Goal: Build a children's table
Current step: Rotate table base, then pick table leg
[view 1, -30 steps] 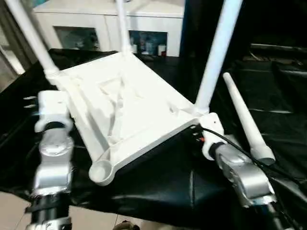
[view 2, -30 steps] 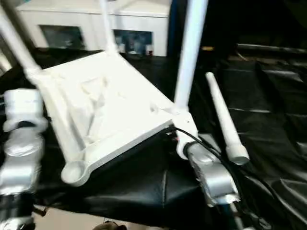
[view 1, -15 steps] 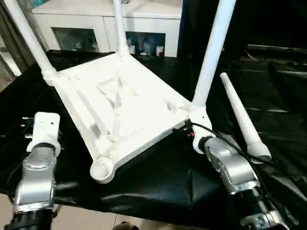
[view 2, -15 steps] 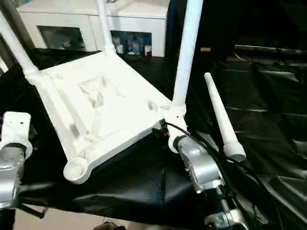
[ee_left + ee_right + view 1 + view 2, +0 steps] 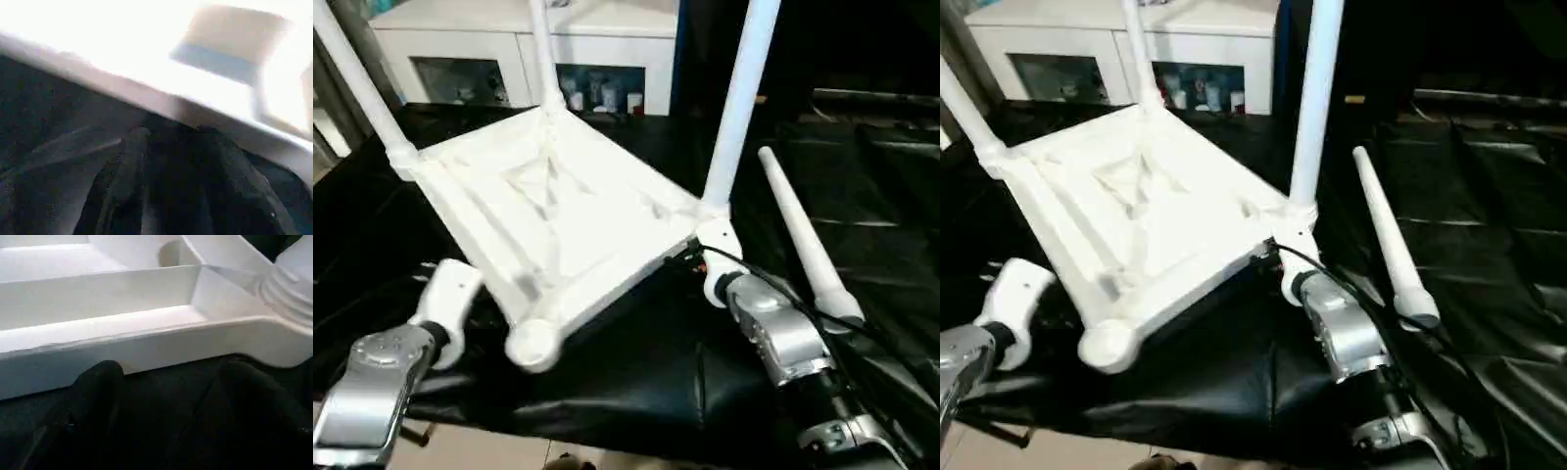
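The children's table (image 5: 558, 215) lies upside down on the black-draped work surface (image 5: 636, 382), ribbed underside up, so that the round corner sockets face the robot and legs can be screwed in from above. Three legs already stand in the far-left, far and right corners. The near corner socket (image 5: 530, 345) is bare, which I judge to be the step still open.

The white cabinet (image 5: 524, 49) with glass-fronted shelves stands beyond the table, well apart and of no hindrance. The standing right-corner leg (image 5: 734, 108) rises close to the right arm, so any swing there risks knocking it.

The fourth leg (image 5: 806, 245) lies loose on the cloth just right of the tabletop, thick end toward the robot, where the right arm can reach it.

The right gripper (image 5: 161, 396) sits at the tabletop's near-right rim by that corner, fingers spread wide and holding nothing, the rim beyond the fingertips. The left gripper (image 5: 166, 161) points at the near-left edge with its fingers partly apart, empty, the white edge lying past its tips.
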Controlling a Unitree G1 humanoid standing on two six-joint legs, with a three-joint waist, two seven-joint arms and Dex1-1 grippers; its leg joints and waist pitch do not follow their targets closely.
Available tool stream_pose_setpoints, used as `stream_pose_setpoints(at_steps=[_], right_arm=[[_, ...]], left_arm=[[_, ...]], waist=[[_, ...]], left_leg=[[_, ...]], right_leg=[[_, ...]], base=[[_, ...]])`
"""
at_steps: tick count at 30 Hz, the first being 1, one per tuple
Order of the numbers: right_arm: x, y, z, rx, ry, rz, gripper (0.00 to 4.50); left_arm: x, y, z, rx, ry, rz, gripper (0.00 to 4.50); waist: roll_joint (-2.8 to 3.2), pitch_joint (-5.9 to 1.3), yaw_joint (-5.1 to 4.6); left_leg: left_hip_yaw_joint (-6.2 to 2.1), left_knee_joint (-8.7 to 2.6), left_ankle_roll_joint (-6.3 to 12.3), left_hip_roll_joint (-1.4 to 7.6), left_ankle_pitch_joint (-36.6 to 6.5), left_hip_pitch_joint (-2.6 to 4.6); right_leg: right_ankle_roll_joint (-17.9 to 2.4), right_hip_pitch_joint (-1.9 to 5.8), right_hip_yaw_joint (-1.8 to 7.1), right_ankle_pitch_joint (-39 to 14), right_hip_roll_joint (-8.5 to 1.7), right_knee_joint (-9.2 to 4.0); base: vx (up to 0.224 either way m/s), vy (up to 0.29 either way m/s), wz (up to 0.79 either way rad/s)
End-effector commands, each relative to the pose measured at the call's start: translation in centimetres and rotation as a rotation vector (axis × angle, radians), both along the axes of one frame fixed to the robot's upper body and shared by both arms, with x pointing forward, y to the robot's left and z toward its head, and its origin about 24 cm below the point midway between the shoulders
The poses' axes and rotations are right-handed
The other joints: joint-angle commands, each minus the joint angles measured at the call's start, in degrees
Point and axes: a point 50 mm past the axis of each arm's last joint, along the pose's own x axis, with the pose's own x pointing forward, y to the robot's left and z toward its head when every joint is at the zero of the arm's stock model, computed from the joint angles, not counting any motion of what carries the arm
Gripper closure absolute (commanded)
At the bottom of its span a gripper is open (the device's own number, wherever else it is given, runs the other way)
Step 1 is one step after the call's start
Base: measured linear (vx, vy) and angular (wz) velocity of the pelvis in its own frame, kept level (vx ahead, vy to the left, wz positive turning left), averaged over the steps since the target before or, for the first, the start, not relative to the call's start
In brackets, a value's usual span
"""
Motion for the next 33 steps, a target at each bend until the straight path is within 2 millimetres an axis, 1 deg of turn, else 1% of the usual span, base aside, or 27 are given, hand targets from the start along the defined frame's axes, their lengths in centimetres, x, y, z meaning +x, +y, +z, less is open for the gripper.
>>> stream_pose_setpoints(at_steps=[1, 3, 4, 6, 7, 8, 9, 11, 12, 13, 14, 15, 16, 17, 18, 19, 20, 21, 22, 23, 24, 25, 27, 29, 31, 32, 33], right_arm=[[0.4, 0.6, 0.7, 0.012, -0.032, 0.021, 0.80], [0.4, 0.6, 0.8, 0.015, -0.037, 0.019, 0.80], [0.3, 0.5, 0.9, 0.018, -0.040, 0.018, 0.80], [0.2, 0.3, 1.4, 0.028, -0.051, 0.007, 0.80], [0.2, 0.2, 1.6, 0.025, -0.057, -0.005, 0.80], [-0.1, -0.5, 2.4, -0.002, -0.073, -0.044, 0.80], [-0.2, -0.8, 2.8, -0.008, -0.079, -0.058, 0.80], [-0.4, -1.1, 3.2, -0.013, -0.087, -0.076, 0.80], [-0.7, -1.8, 3.7, -0.032, -0.081, -0.116, 0.80], [-0.9, -2.4, 3.9, -0.058, -0.063, -0.154, 0.80], [-1.3, -3.3, 4.3, -0.092, -0.037, -0.193, 0.80], [-1.5, -3.6, 4.4, -0.104, -0.028, -0.203, 0.80], [-1.7, -4.1, 4.7, -0.113, -0.029, -0.212, 0.80], [-1.7, -4.1, 4.7, -0.113, -0.029, -0.212, 0.80], [-1.8, -4.3, 4.9, -0.118, -0.031, -0.217, 0.80], [-2.0, -4.8, 5.3, -0.118, -0.034, -0.234, 0.80], [-2.1, -5.4, 5.7, -0.120, -0.035, -0.263, 0.80], [-2.1, -6.1, 6.1, -0.109, -0.031, -0.298, 0.80], [-2.2, -6.7, 6.5, -0.106, -0.024, -0.330, 0.63], [-2.2, -7.4, 6.8, -0.097, -0.019, -0.374, 0.53], [-2.1, -8.2, 7.0, -0.093, -0.015, -0.416, 0.47], [-2.1, -8.8, 7.3, -0.093, -0.006, -0.440, 0.47], [-1.8, -9.8, 7.7, -0.102, 0.013, -0.469, 0.35], [-1.4, -10.8, 8.1, -0.104, 0.027, -0.490, 0.21], [-1.2, -11.4, 8.2, -0.098, 0.060, -0.500, 0.06], [-0.9, -11.9, 8.2, -0.107, 0.088, -0.500, 0.03], [-0.7, -12.3, 8.3, -0.114, 0.107, -0.501, 0.03]], left_arm=[[-0.5, -2.7, 0.1, -0.089, 0.028, -0.173, 2.69], [-0.7, -3.4, 0.1, -0.103, 0.046, -0.236, 2.69], [-0.7, -3.7, 0.0, -0.104, 0.051, -0.255, 2.69], [-0.3, -4.1, -0.1, -0.098, 0.049, -0.284, 2.69], [0.2, -4.3, -0.2, -0.092, 0.030, -0.283, 2.69], [1.7, -4.9, -0.1, -0.056, -0.071, -0.256, 2.69], [2.2, -5.1, -0.1, -0.053, -0.096, -0.242, 2.69], [2.8, -5.5, -0.1, -0.052, -0.124, -0.224, 2.69], [3.3, -6.3, -0.1, -0.064, -0.146, -0.232, 2.69], [3.6, -7.1, -0.2, -0.081, -0.157, -0.243, 2.69], [4.0, -8.6, -0.3, -0.114, -0.167, -0.271, 2.69], [4.1, -9.2, -0.3, -0.128, -0.170, -0.287, 2.69], [4.2, -10.0, -0.4, -0.136, -0.170, -0.308, 2.69], [4.2, -10.0, -0.4, -0.136, -0.170, -0.308, 2.69], [4.3, -10.5, -0.5, -0.139, -0.171, -0.322, 2.69], [4.3, -11.1, -0.4, -0.144, -0.174, -0.339, 2.69], [4.2, -11.7, -0.3, -0.155, -0.182, -0.356, 2.69], [4.1, -12.0, -0.1, -0.171, -0.189, -0.374, 2.69], [4.0, -12.3, 0.0, -0.181, -0.197, -0.389, 2.65], [3.8, -12.4, 0.2, -0.193, -0.204, -0.409, 2.62], [3.6, -12.6, 0.5, -0.210, -0.211, -0.435, 2.62], [3.4, -12.7, 0.7, -0.230, -0.214, -0.456, 2.62], [3.0, -12.9, 1.3, -0.269, -0.222, -0.494, 2.62], [2.7, -12.9, 1.7, -0.296, -0.227, -0.515, 2.62], [2.6, -12.6, 1.9, -0.296, -0.234, -0.527, 2.62], [2.6, -12.4, 2.3, -0.291, -0.242, -0.539, 2.62], [2.5, -12.2, 2.5, -0.288, -0.248, -0.548, 2.62]], waist=[[0.76, -3.01, -0.03], [0.77, -2.96, -0.03], [0.54, -3.00, -0.22], [0.17, -3.09, -0.26], [0.12, -3.10, -0.31], [-0.39, -3.12, -0.49], [-0.08, -3.33, -0.07], [-0.07, -3.30, -0.06], [-0.29, -3.34, -0.11], [-0.12, -3.52, -0.07], [-0.05, -3.52, -0.20], [-0.14, -3.77, 0.12], [-0.41, -3.84, 0.09], [-0.41, -3.84, 0.09], [0.08, -3.97, 0.06], [0.34, -4.03, -0.05], [0.09, -3.97, -0.27], [-0.27, -4.16, -0.30], [-0.17, -4.17, -0.19], [-0.48, -4.12, -0.22], [-0.32, -4.25, -0.10], [-0.58, -4.23, -0.26], [-0.62, -4.19, -0.23], [-0.59, -4.17, -0.21], [-0.75, -4.05, -0.25], [-0.86, -4.08, -0.23], [-0.78, -4.19, -0.20]], left_leg=[[-3.47, -5.34, -1.44, 5.89, -17.8, 1.80], [-3.41, -5.35, -1.68, 5.89, -17.9, 1.74], [-3.36, -5.33, -1.63, 5.75, -17.4, 1.54], [-3.24, -5.13, -0.96, 5.56, -16.0, 1.50], [-3.26, -5.11, -0.70, 5.64, -15.4, 1.50], [-3.12, -5.07, -0.38, 5.54, -14.8, 1.37], [-3.09, -4.85, -0.27, 5.49, -13.6, 1.81], [-3.05, -4.91, -0.36, 5.55, -13.8, 1.93], [-3.24, -5.10, -0.53, 5.68, -13.7, 1.60], [-3.20, -5.02, -0.95, 5.69, -13.8, 1.90], [-3.20, -5.05, -1.15, 5.66, -13.8, 1.97], [-3.12, -4.89, -1.53, 5.72, -13.6, 2.35], [-3.11, -4.84, -1.57, 5.57, -12.7, 1.78], [-3.11, -4.84, -1.57, 5.57, -12.7, 1.78], [-3.15, -4.67, -1.21, 5.52, -12.1, 1.54], [-3.17, -4.53, -0.88, 5.40, -11.6, 1.35], [-3.08, -4.57, -0.54, 5.42, -11.4, 1.37], [-3.06, -4.35, 0.01, 5.35, -10.0, 1.27], [-2.95, -4.18, 0.62, 5.30, -9.0, 1.25], [-2.93, -4.18, 0.85, 5.31, -8.7, 1.21], [-2.93, -4.06, 1.07, 5.26, -7.7, 1.18], [-2.83, -4.04, 1.25, 5.22, -7.7, 1.19], [-2.74, -3.96, 1.31, 5.30, -7.4, 1.38], [-2.79, -3.90, 1.30, 5.23, -7.5, 1.39], [-2.53, -3.79, 1.49, 5.06, -7.6, 1.48], [-2.59, -3.77, 1.55, 5.00, -7.4, 1.46], [-2.68, -3.73, 1.65, 4.96, -7.2, 1.46]], right_leg=[[-8.7, 1.79, 4.95, -16.2, -6.61, -4.47], [-8.8, 1.81, 5.01, -16.0, -6.66, -4.45], [-8.8, 2.10, 5.03, -15.9, -6.72, -4.38], [-8.3, 2.28, 5.12, -16.7, -6.83, -4.47], [-8.1, 2.32, 5.10, -17.2, -6.84, -4.56], [-7.7, 2.42, 5.08, -17.6, -6.65, -4.67], [-6.3, 2.22, 5.07, -18.0, -6.56, -4.81], [-5.9, 2.06, 5.09, -18.6, -6.50, -4.97], [-5.1, 2.37, 5.01, -19.5, -6.51, -4.94], [-4.7, 2.18, 5.01, -19.5, -6.44, -4.90], [-4.5, 2.21, 5.01, -19.6, -6.23, -4.99], [-4.5, 2.03, 5.10, -18.7, -6.36, -4.93], [-4.9, 2.49, 5.12, -17.6, -6.62, -4.71], [-4.9, 2.49, 5.12, -17.6, -6.62, -4.71], [-5.0, 2.57, 5.13, -16.8, -6.73, -4.62], [-5.1, 2.73, 5.09, -16.1, -6.77, -4.60], [-5.0, 2.76, 5.10, -15.8, -6.53, -4.83], [-5.5, 3.01, 5.07, -14.3, -6.57, -4.51], [-6.0, 2.93, 5.04, -14.1, -6.60, -4.50], [-6.1, 2.98, 5.05, -14.3, -6.56, -4.51], [-6.3, 2.99, 4.95, -14.2, -6.54, -4.34], [-6.5, 2.97, 4.87, -14.6, -6.47, -4.40], [-6.8, 2.83, 4.85, -14.8, -6.33, -4.35], [-7.0, 2.95, 4.79, -15.4, -6.48, -4.24], [-6.5, 2.79, 4.79, -16.5, -6.19, -4.57], [-6.5, 2.90, 4.74, -16.5, -6.23, -4.45], [-6.7, 3.07, 4.67, -16.4, -6.30, -4.30]], base=[[0.000, 0.000, 0.00], [0.000, 0.000, 0.00], [0.000, 0.000, 0.00], [0.000, 0.000, 0.00], [0.000, 0.000, 0.00], [0.000, 0.000, 0.00], [0.000, 0.000, 0.00], [0.000, 0.000, 0.00], [0.000, 0.000, 0.00], [0.000, 0.000, 0.00], [0.000, 0.000, 0.00], [0.000, 0.000, 0.00], [0.000, 0.000, 0.00], [0.000, 0.000, 0.00], [0.000, 0.000, 0.00], [0.000, 0.000, 0.00], [0.000, 0.000, 0.00], [0.000, 0.000, 0.00], [0.000, 0.000, 0.00], [0.000, 0.000, 0.00], [0.000, 0.000, 0.00], [0.000, 0.000, 0.00], [0.000, 0.000, 0.00], [0.000, 0.000, 0.00], [0.000, 0.000, 0.00], [0.000, 0.000, 0.00], [0.000, 0.000, 0.00]])
